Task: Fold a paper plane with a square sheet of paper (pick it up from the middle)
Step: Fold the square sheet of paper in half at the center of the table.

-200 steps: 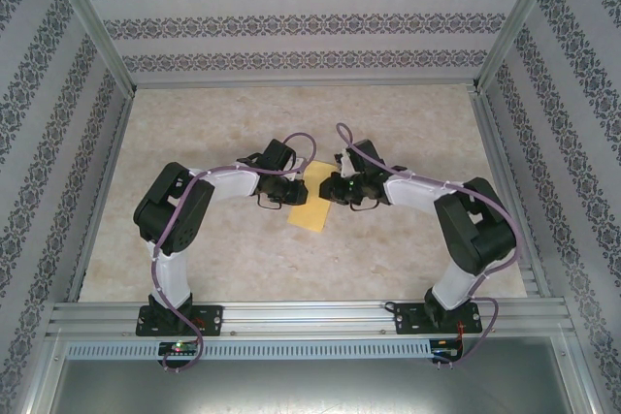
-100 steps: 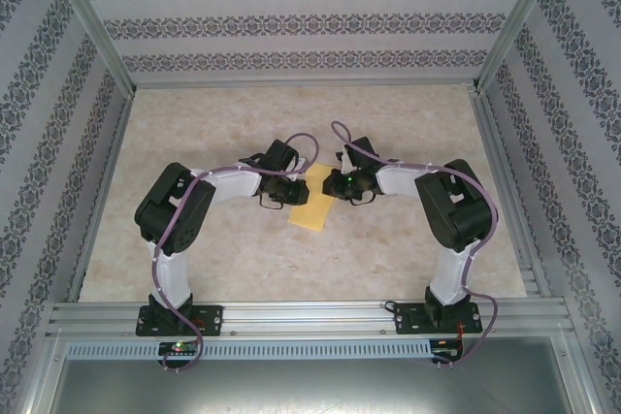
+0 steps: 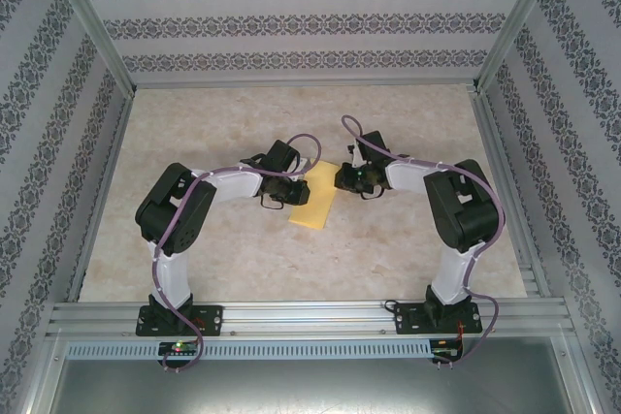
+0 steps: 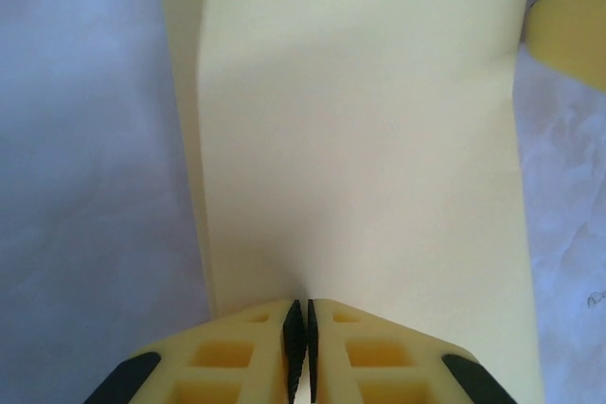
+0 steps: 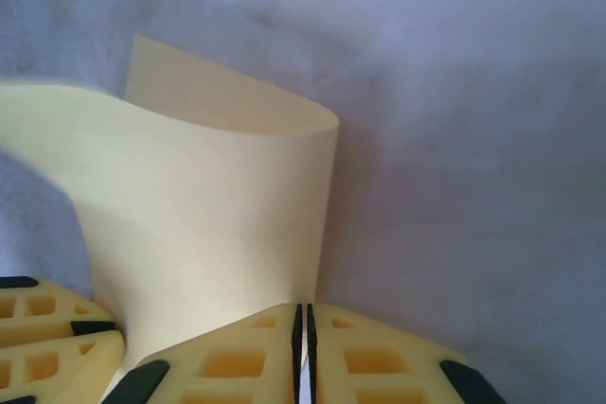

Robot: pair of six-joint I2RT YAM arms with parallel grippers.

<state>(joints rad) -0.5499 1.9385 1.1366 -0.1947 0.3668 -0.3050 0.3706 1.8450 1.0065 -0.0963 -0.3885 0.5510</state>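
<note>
The square sheet of paper point(image 3: 316, 207), mustard yellow, lies mid-table between both grippers. My left gripper point(image 3: 295, 191) is shut on its left edge. In the left wrist view the pads pinch the paper point(image 4: 360, 139) at the jaws point(image 4: 301, 307), and a lengthwise crease runs near its left side. My right gripper point(image 3: 341, 181) is shut on the sheet's right edge. In the right wrist view the paper point(image 5: 208, 215) rises from the jaws point(image 5: 303, 309) and curls over to the left. The left gripper's cream fingers point(image 5: 47, 342) show at the lower left there.
The marbled beige tabletop point(image 3: 223, 259) has aluminium rails point(image 3: 291, 317) along the near edge and patterned walls point(image 3: 310, 21) on three sides. Both arms bend inward, with purple cables point(image 3: 301, 143) looping above their wrists.
My right gripper has drawn back to the right and farther from the bases, leaving more of the sheet uncovered. The right elbow has shifted inward. The left arm has held still.
</note>
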